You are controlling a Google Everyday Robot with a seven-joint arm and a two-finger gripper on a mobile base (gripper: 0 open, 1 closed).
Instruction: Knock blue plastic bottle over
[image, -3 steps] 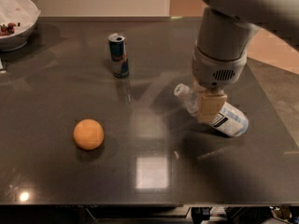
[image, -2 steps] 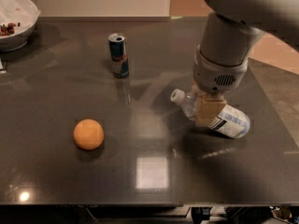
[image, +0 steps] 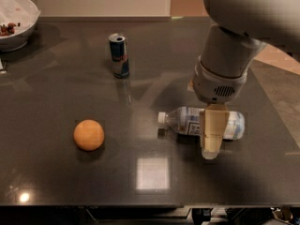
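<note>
The blue plastic bottle [image: 185,121] lies on its side on the dark table [image: 154,74], right of centre, white cap pointing left. Its clear body and white-and-blue label show on both sides of my arm. My gripper [image: 210,149] hangs straight down over the bottle's middle, its tan tip reaching just past the bottle's near side. The gripper's tan fingers hide part of the bottle's far edge.
A blue-and-silver drink can [image: 119,55] stands upright at the back centre. An orange [image: 88,135] sits at the front left. A white bowl [image: 16,20] with some food is at the back left corner. The table's right edge runs close to the bottle's base.
The bottle has rolled from a slanted lie to flat and crosswise, cap now pointing left. My gripper has shifted toward the table's front, across the bottle.
</note>
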